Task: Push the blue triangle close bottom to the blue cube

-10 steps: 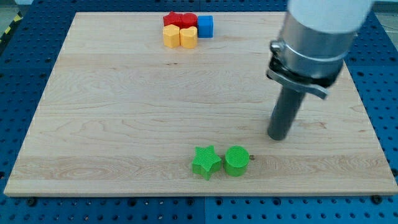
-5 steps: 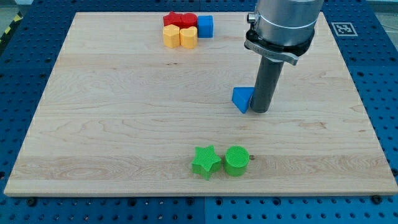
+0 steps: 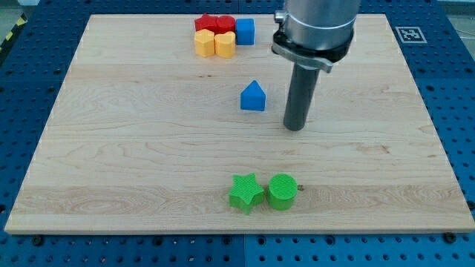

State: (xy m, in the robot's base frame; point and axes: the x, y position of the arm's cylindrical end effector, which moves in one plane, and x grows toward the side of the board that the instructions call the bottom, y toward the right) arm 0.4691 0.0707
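The blue triangle [image 3: 253, 97] lies on the wooden board near the middle, a little toward the view's top. The blue cube [image 3: 245, 31] sits at the view's top edge of the board, well above the triangle. My tip [image 3: 295, 127] rests on the board to the right of the triangle and slightly below it, with a clear gap between them.
Two red blocks [image 3: 215, 23] and two yellow blocks [image 3: 214, 44] are clustered just left of the blue cube. A green star [image 3: 246, 192] and a green cylinder [image 3: 282, 191] sit near the view's bottom edge of the board [image 3: 111, 148].
The blue triangle has slid up and to the left, toward the blue cube. My tip moved left, then stopped short of the triangle and is now apart from it.
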